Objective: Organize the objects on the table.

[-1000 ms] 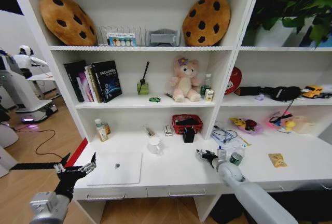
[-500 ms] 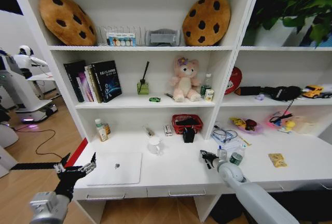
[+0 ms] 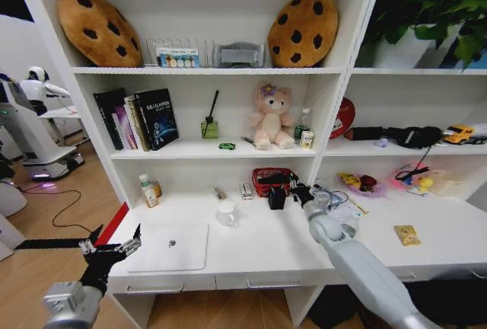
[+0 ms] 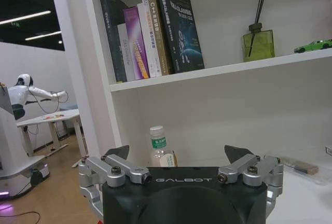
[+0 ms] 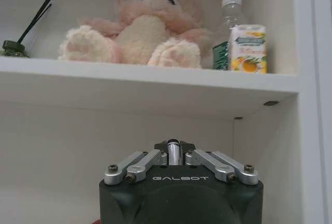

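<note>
Your right tool is raised above the counter beside the red basket, clenched on a slim pen. Your left tool hangs released off the counter's left end, just beside the laptop. The yellow packet lies far right.

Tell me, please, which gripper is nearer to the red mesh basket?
The right gripper is nearer, raised just beside the red mesh basket. The left gripper hangs off the table's front left corner, beside the laptop.
</note>
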Motion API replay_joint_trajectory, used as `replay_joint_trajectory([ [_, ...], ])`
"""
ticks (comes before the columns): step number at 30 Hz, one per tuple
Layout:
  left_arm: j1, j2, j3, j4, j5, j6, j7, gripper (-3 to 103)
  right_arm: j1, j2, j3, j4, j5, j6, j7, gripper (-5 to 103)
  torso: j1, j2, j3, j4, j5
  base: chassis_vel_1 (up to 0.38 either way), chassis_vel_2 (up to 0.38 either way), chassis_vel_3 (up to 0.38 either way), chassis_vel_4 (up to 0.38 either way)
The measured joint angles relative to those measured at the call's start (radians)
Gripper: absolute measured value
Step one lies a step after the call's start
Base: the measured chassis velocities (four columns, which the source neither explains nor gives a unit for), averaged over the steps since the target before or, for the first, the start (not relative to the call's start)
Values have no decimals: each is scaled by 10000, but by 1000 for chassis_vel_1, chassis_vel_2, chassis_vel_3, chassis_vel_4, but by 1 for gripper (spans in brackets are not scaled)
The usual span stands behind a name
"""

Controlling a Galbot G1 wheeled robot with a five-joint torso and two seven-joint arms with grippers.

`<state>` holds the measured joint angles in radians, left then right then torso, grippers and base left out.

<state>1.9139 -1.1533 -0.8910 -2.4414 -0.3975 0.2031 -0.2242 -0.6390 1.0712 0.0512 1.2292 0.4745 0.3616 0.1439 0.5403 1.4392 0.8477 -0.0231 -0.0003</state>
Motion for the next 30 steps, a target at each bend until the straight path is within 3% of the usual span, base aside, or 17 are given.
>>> replay_joint_trajectory([
  [1,0,0,0,0,0,0,0,100,250,358,-125,-614,-221,466,-51,10,1,-1,0,2,6,0,0,0,0],
  [3,0,0,-1,0,0,0,0,100,321,481,-168,-809,-272,608,-68,10,1,-1,1,2,4,0,0,0,0],
  [5,0,0,0,0,0,0,0,100,662,1148,-387,-1730,-423,1167,-213,10,0,-1,0,2,1,0,0,0,0],
  [12,0,0,-1,0,0,0,0,100,964,1882,-374,-2893,-719,2114,-575,10,0,0,0,0,1,0,0,0,0],
  [22,0,0,0,0,0,0,0,100,772,1605,-169,-3088,-747,2390,-708,10,1,0,-2,-2,3,0,0,0,0],
  [28,0,0,-1,0,0,0,-1,100,205,1392,-114,-2448,-470,1943,-731,9,-1,-1,-2,0,3,0,0,0,0],
  [30,0,0,-1,0,1,0,0,100,-53,1326,-48,-2152,-336,1650,-803,15,-1,0,-2,-1,3,0,0,0,0],
])
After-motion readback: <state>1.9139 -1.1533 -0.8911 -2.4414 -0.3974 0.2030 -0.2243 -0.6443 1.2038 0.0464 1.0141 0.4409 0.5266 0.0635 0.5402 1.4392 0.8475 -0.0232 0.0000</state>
